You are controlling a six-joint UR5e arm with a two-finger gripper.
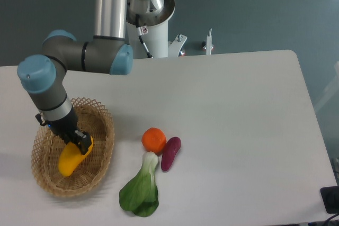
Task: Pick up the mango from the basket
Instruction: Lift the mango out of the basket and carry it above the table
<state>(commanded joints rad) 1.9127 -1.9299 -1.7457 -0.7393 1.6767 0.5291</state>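
- White table (238,109) fills most of the frame, bare at right.
- One tan woven basket (103,130), lower left.
- Black gripper (79,142) jaws clamp one yellow mango (69,160).
- One round orange (154,139), one purple piece (170,153), one leafy green (140,191) at middle bottom.
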